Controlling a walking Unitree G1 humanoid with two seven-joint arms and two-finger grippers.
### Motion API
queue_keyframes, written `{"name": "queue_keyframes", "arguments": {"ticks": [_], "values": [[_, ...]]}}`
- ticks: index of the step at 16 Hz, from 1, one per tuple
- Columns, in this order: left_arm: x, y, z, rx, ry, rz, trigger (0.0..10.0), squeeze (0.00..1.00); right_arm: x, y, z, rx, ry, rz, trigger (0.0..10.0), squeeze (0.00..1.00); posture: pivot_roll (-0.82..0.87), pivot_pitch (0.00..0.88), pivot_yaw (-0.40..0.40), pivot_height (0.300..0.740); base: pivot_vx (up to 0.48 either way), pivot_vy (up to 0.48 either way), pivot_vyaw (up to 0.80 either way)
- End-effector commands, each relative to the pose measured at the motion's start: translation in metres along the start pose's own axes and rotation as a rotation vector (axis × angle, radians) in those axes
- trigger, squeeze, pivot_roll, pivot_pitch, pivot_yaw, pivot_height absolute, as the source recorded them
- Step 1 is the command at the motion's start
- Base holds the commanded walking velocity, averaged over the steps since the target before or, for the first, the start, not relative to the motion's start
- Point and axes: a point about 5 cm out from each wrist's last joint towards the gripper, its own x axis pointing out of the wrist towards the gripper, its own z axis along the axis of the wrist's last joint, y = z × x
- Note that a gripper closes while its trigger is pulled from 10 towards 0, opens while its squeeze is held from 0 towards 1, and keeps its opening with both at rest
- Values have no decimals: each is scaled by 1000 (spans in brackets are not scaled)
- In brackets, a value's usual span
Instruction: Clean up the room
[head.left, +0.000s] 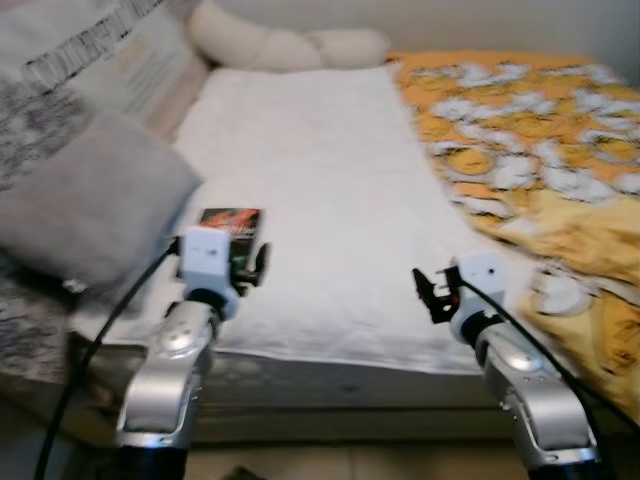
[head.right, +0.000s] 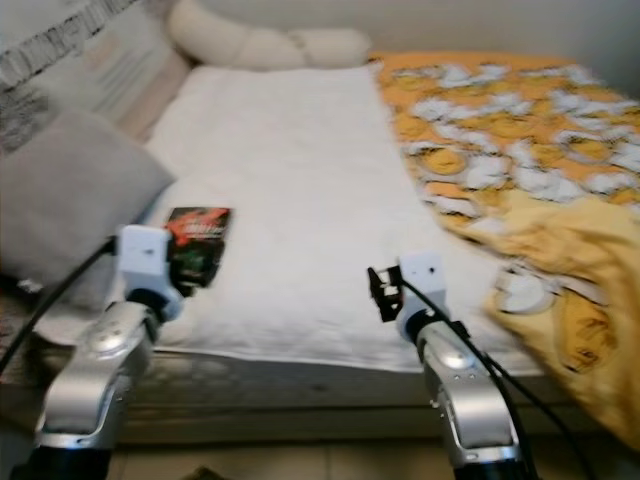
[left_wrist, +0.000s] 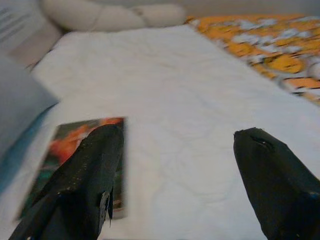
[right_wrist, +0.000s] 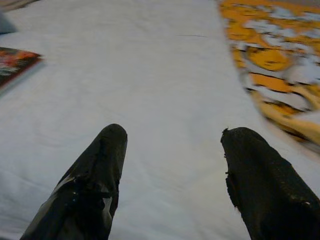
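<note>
One thin flat book with a dark red and green cover (head.left: 232, 232) lies on the white quilted bed sheet (head.left: 330, 190), at about 12 o'clock from the left gripper (left_wrist: 172, 165), whose fingers are apart. It looks light and stiff; I would take its free edge. The right gripper (right_wrist: 172, 170) is also spread. A grey square cushion (head.left: 90, 205) sits at 10 o'clock, a crumpled orange duck-pattern blanket (head.left: 540, 150) at 2 o'clock.

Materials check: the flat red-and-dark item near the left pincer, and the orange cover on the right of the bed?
The flat item: looks like a thin book or magazine, printed card or paper cover; it lies flat with straight edges, slight sheen. Blur leaves it open.
The orange cover: soft woven fabric, matte, printed pattern; it bunches into folds at the near edge.
The left pincer hangs open above the white sheet.
</note>
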Motion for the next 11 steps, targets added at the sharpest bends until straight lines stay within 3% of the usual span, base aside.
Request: {"name": "queue_keyframes", "arguments": {"ticks": [1,4,7,8,9,11], "values": [[-2,8,-1,33,13,28,10000,0,1,4,3,12,-16,6,10000,0,-26,0,2,740,0,-480,0],[-5,10,1,83,-3,26,10000,0,1,8,1,33,-30,0,10000,0,-19,0,-2,740,0,-480,0],[-7,14,3,88,-16,30,10000,0,0,13,-1,55,-50,-2,10000,0,-14,0,4,740,0,-480,0],[-11,19,6,56,-70,65,10000,0,0,16,-1,63,-61,-5,10000,0,-16,0,6,740,0,-405,0],[-13,22,6,17,-88,87,10000,0,-1,17,-1,65,-63,-5,10000,0,-15,0,6,740,0,0,0],[-17,26,5,29,-85,120,10000,0,0,18,-2,75,-63,-8,10000,0,-7,0,2,740,0,0,0]]}}
